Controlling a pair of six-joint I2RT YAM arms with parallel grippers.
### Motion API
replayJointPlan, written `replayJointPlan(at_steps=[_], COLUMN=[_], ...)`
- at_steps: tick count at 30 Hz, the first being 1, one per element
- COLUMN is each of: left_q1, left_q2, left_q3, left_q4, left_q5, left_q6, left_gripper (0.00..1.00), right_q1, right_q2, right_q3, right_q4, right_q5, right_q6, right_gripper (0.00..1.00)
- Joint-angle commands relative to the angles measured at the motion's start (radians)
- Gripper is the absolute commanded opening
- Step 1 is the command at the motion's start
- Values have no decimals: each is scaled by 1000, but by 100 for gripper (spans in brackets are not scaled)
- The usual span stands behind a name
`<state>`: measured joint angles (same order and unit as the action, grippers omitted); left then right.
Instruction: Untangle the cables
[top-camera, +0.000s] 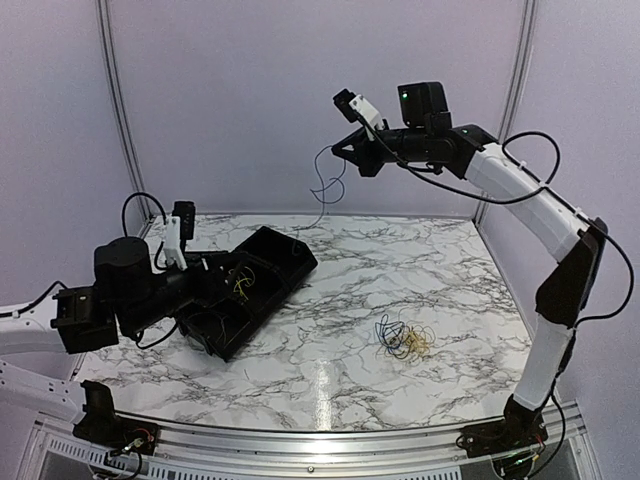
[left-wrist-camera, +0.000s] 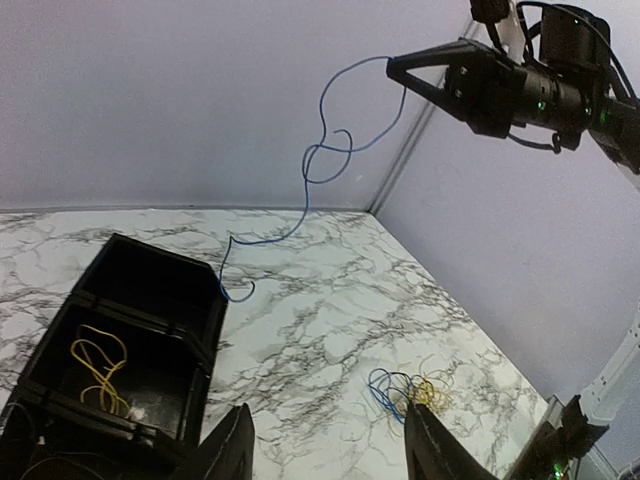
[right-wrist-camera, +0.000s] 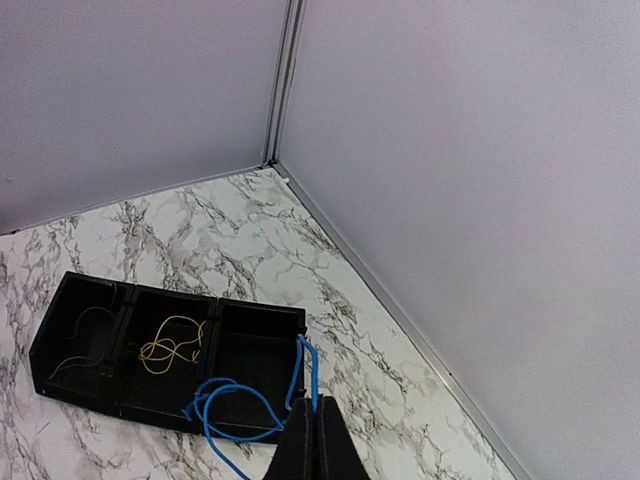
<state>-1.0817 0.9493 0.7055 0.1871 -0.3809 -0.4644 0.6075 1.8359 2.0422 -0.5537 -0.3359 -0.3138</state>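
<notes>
The tabletop (top-camera: 420, 260) is glossy and marble-patterned, with a glare patch at lower centre. The tray (top-camera: 290, 255) looks matt black plastic. The cables (top-camera: 404, 340) look smooth-coated. The walls (top-camera: 250, 100) are matt.

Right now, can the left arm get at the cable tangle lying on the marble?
Probably yes: the left gripper hangs open facing the cable tangle, with only bare marble table between them, and nothing blocks the path.

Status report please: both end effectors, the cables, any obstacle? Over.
Right end effector shut on blue cable, held high, its tail down by the tray. Left end effector open, empty. Tangle lies on the table. No obstacle seen.
</notes>
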Motion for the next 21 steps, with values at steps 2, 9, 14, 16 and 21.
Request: replayJointPlan(at_steps=[2, 9, 14, 16, 21], left_q1=[0, 0, 0, 0, 0], left_q2=[-128, -242, -274, -280, -298], left_q3=[28, 35, 21, 11, -6], left_q4=[-208, -302, -340, -349, -359], left_q5=[-213, -270, -290, -296, -305], left_q6=[16, -13, -33, -41, -51], left_gripper=[54, 53, 53, 53, 53], right_q1=[24, 56, 91, 105, 121], right_q2=[132, 319, 436, 474, 546], right_q3=[142, 277, 337, 351, 357], right_q4=[73, 89, 99, 101, 94], right_q5=[-11, -8, -5, 0, 14], right_q6=[31, 41, 38, 31, 17], right_gripper=[0, 0, 0, 0, 0])
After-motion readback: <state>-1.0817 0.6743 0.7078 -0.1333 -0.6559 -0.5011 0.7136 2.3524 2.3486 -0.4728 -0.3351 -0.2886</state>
